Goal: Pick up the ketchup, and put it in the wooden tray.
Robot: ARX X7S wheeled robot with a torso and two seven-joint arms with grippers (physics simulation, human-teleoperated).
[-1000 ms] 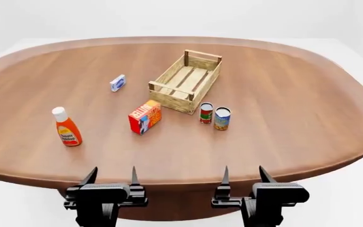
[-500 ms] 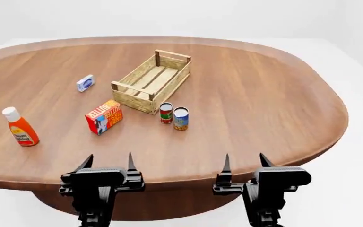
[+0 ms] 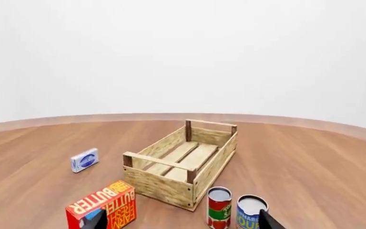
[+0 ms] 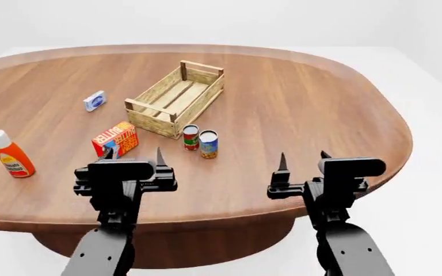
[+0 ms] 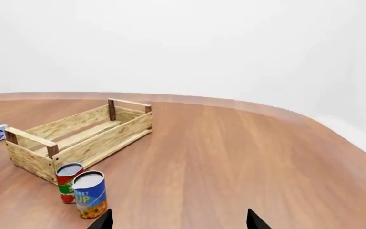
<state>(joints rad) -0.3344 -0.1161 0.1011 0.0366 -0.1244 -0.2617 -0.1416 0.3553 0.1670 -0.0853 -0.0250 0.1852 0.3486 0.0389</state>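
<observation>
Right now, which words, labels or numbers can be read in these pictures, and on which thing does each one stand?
"BUTTER": on the red-orange box, large white letters.
"UP": on the blue can; the rest is unreadable.
Ketchup label: too small to read.
Red can label: blurred.
Small blue packet: blurred.
Wooden tray: no text.

Left wrist view's edge crops the red rectangular butter box and blue-labelled can; small blue-white packet's print is unreadable
</observation>
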